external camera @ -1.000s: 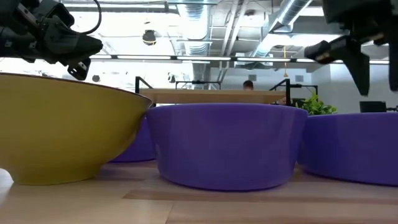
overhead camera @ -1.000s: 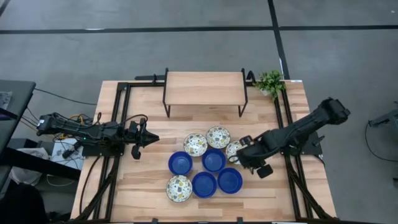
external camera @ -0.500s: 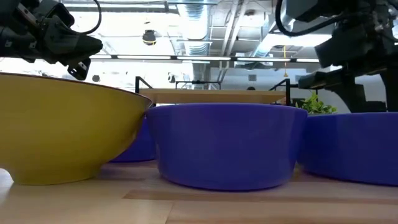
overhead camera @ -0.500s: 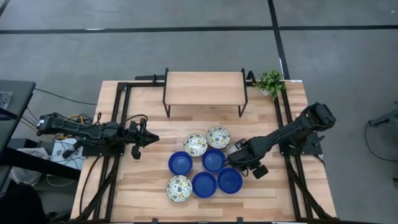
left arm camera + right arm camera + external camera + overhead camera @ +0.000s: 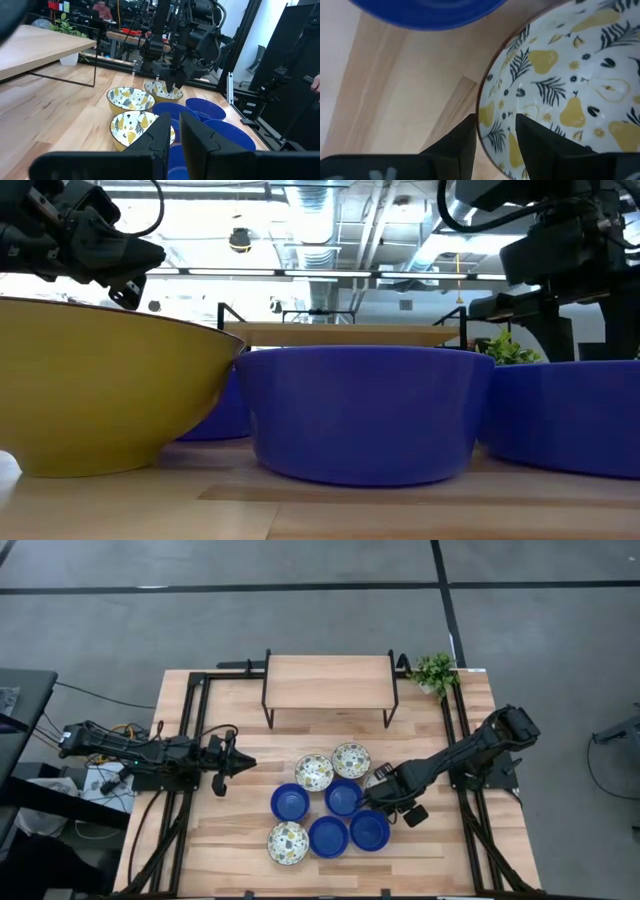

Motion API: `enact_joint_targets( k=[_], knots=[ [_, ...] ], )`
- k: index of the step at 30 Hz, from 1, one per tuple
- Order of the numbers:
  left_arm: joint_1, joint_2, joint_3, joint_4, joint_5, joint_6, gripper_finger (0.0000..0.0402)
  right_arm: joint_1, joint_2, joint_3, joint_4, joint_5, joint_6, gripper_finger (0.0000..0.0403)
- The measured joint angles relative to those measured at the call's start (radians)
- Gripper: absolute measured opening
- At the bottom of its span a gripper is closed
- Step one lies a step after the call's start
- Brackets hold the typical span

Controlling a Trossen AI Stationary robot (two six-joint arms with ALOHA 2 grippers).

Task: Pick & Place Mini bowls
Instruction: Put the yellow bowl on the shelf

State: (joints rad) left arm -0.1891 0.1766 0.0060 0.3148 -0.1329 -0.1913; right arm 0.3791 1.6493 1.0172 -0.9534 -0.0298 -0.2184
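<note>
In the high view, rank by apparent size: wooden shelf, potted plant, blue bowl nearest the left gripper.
1. Wooden shelf, clearly largest.
2. Potted plant and blue bowl look about alike; I would not rank them.

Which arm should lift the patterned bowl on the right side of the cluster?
The right. Its gripper already straddles that patterned bowl's rim, one finger inside and one outside. The left gripper hangs apart from the bowls, across the cluster.

A pale wooden bench (image 5: 240, 840) sits on grey floor (image 5: 300, 620), with a raised shelf (image 5: 328, 682) at twelve o'clock and a potted plant (image 5: 435, 672) at one o'clock.
</note>
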Motion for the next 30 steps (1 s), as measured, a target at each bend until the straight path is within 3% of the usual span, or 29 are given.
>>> enact_joint_targets(
  k=[30],
  knots=[
    [0.0,0.025,0.0,0.001,0.0,0.0,0.0039,-0.059,0.008,-0.027,0.051,0.011,-0.018,0.0069]
  ],
)
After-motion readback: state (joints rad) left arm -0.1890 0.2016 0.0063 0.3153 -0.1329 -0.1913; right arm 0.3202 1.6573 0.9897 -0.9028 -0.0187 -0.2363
